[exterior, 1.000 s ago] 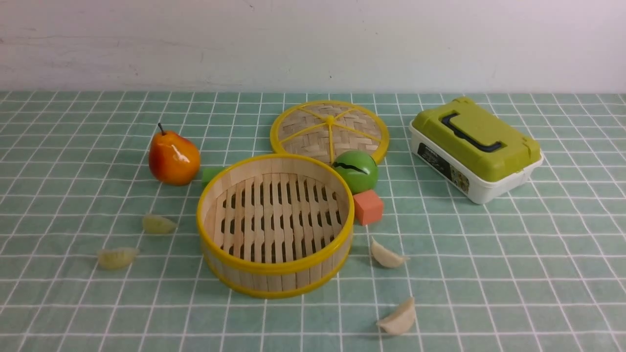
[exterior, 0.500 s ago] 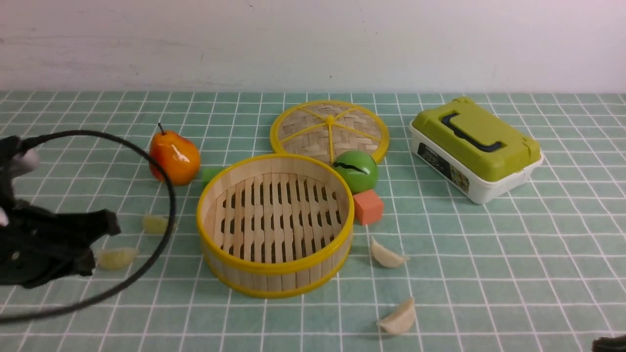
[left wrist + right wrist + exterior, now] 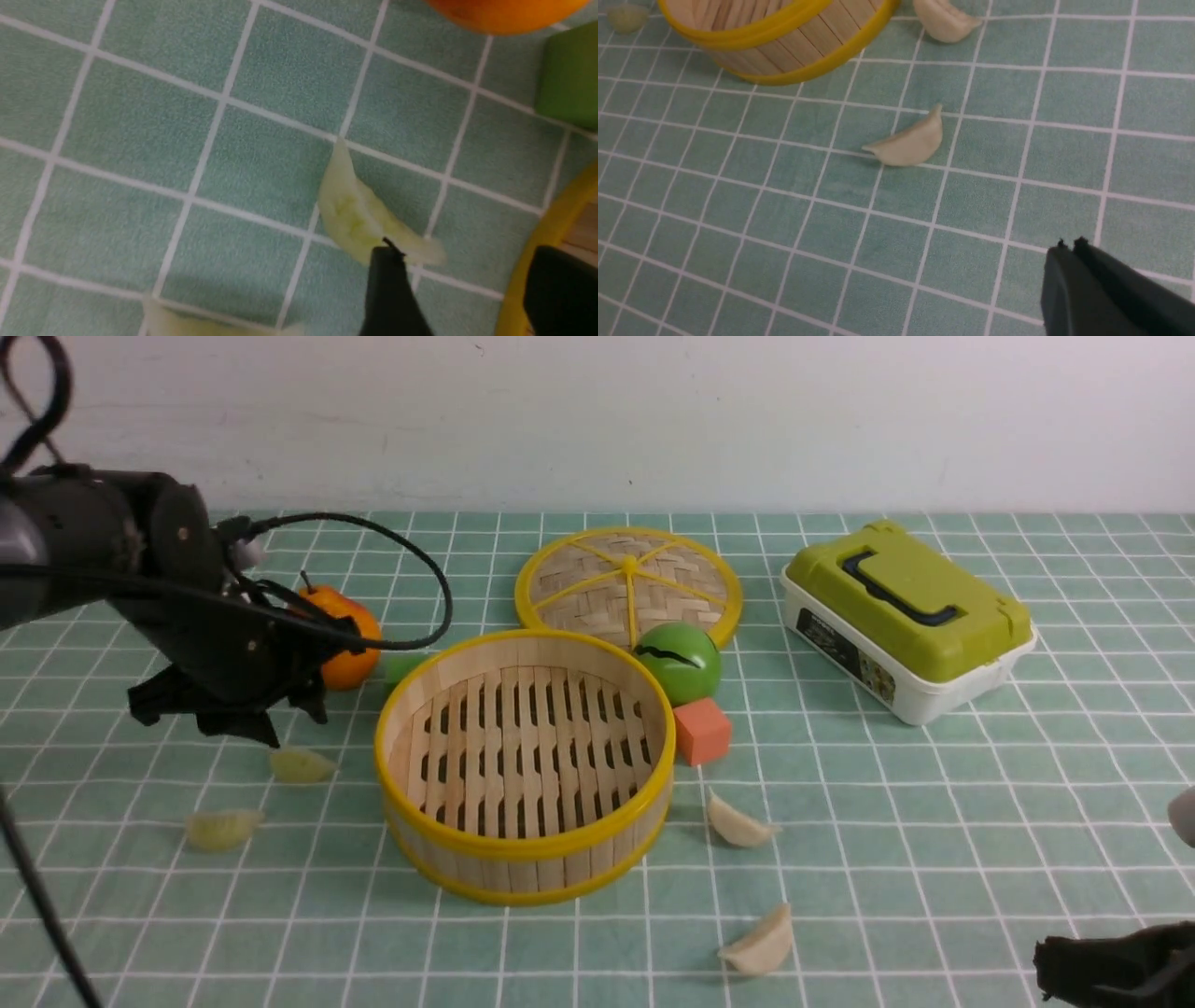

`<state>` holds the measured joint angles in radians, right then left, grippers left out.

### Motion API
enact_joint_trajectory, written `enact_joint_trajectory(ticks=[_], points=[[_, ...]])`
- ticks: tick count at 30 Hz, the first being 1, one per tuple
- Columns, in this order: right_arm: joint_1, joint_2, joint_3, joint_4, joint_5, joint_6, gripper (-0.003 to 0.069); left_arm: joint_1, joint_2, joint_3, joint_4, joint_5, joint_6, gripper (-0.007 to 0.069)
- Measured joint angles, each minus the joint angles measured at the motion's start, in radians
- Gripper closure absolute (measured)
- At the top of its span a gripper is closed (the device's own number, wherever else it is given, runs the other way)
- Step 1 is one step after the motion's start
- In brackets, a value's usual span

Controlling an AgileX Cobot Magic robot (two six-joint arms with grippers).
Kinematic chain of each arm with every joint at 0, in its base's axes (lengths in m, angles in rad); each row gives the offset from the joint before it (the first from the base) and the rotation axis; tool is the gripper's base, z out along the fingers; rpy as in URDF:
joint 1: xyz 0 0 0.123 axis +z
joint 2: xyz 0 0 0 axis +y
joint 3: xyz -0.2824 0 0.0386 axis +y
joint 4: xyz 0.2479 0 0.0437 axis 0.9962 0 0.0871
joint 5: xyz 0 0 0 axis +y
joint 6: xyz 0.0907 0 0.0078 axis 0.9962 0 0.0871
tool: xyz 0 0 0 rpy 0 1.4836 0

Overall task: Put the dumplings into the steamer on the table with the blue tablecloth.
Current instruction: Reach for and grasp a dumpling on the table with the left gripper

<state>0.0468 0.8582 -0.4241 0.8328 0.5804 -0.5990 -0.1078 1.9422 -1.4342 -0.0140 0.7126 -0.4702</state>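
The steamer stands mid-table on the blue tablecloth, with nothing in it. Two yellow-green dumplings lie to its left, and two cream ones to its front right. My left gripper hovers open just above and behind the nearer yellow-green dumpling; in the left wrist view that gripper has one finger over the dumpling's end and the other by the steamer's rim. My right gripper is shut and empty, near the front right corner, short of a cream dumpling.
A pear sits behind the left gripper, with a green block beside it. The woven lid, a green ball and an orange-red block crowd the steamer's back. A green-lidded box stands at the back right.
My left arm has swung in from the left edge, down and over towards the dumpling beside the steamer, and its jaws have opened. The right gripper has edged further into the front right corner.
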Motion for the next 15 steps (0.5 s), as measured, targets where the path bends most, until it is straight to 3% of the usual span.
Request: enact_joint_trajectory(ticks=[4,8,11,15], points=[[0.000,0.000,0.000,0.005,0.001,-0.008,0.0657,0.000,0.116,-0.115,0.006,0.087,-0.034,0.0102],[0.000,0.000,0.000,0.005,0.001,-0.010,0.0654,-0.002,0.161,-0.158,0.026,0.123,-0.075,0.0099],[0.000,0.000,0.000,0.005,0.001,-0.010,0.0652,-0.004,0.170,-0.163,0.050,0.135,-0.082,0.0168],[0.000,0.000,0.000,0.008,0.002,-0.010,0.0648,-0.004,0.175,-0.163,0.084,0.147,-0.080,0.0406]])
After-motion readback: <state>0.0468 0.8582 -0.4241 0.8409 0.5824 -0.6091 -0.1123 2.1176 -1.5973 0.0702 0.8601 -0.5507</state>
